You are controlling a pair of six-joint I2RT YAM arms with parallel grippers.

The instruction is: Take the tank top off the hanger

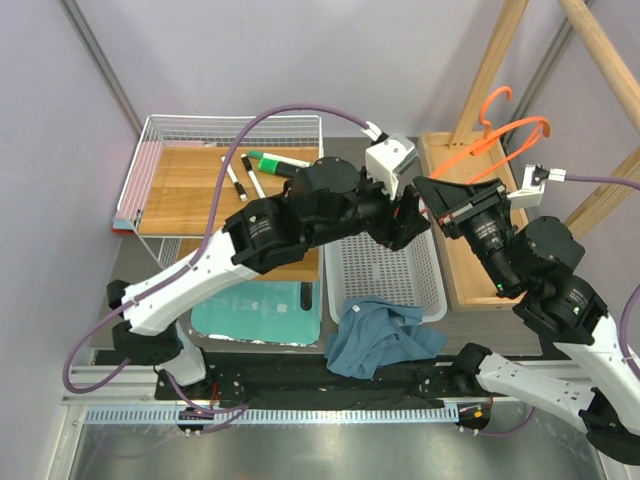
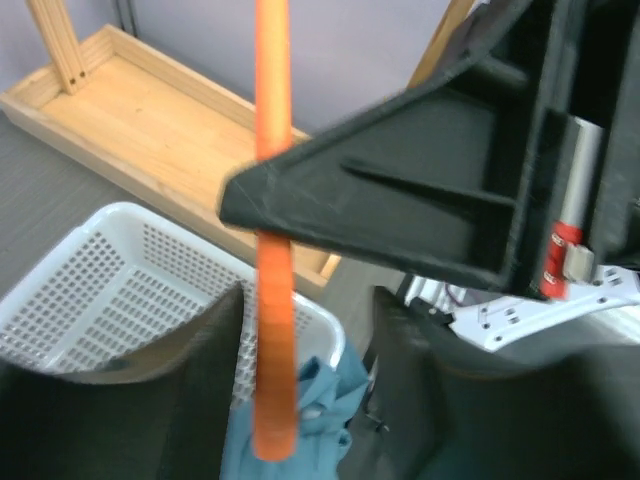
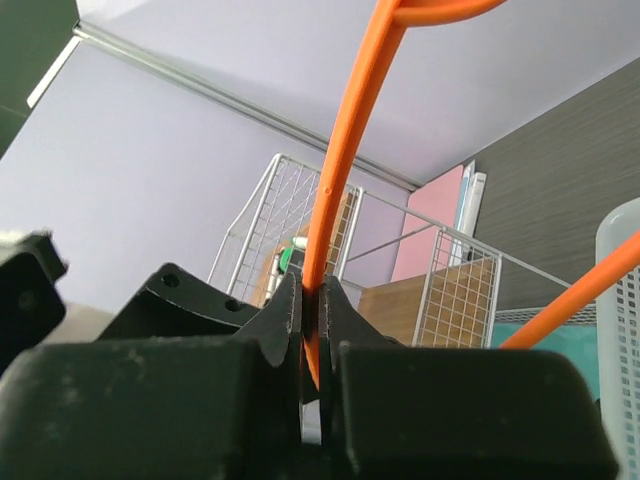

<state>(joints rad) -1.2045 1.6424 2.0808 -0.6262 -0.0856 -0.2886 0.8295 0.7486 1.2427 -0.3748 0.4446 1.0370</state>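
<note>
The light, stiff hanger (image 3: 345, 150) is being pinched by its thin bar in the right gripper (image 3: 312, 300); the left gripper (image 2: 305, 315) is being held spread around it.

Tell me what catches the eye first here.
The bright orange hanger stands out, up in the air at the upper right of the top view and pinched in the right gripper. Below it, the teal tank top lies crumpled and off the hanger, draped over the near rim of the white basket.

Blurry hanger (image 2: 272, 300), top off-frame
</note>
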